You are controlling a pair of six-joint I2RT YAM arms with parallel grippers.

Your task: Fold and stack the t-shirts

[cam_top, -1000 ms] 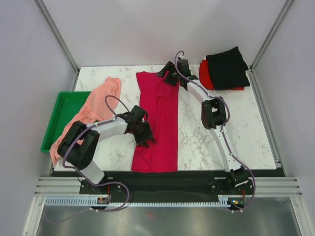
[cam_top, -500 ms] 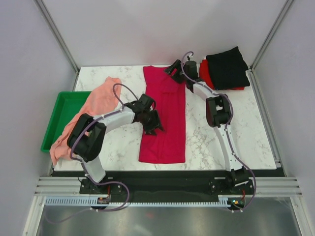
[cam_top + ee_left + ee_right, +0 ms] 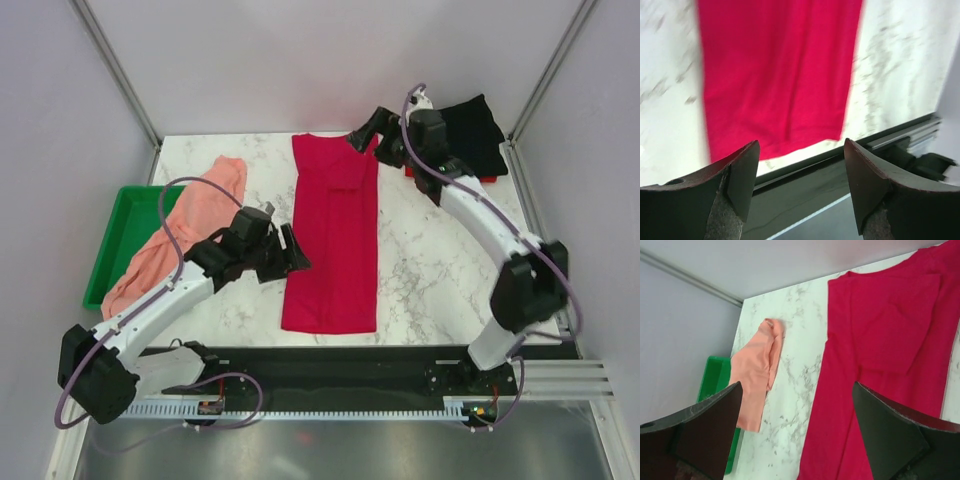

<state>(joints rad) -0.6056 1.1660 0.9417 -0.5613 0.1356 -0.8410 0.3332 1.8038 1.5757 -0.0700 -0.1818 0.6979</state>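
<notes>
Left gripper (image 3: 802,150) gapes wide, holding nothing, at the left edge of the crimson t-shirt (image 3: 335,240); right gripper (image 3: 796,387) spreads fully, empty, by its far right corner; salmon-pink t-shirt (image 3: 190,225) lies left of it; black t-shirt (image 3: 470,130) lies to its far right.

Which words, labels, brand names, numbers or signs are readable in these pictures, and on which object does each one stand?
No text can be read.
The crimson t-shirt, the salmon-pink t-shirt, the black t-shirt and the green tray show no print.
Small reddish marks on the front rail are too small to read.
</notes>
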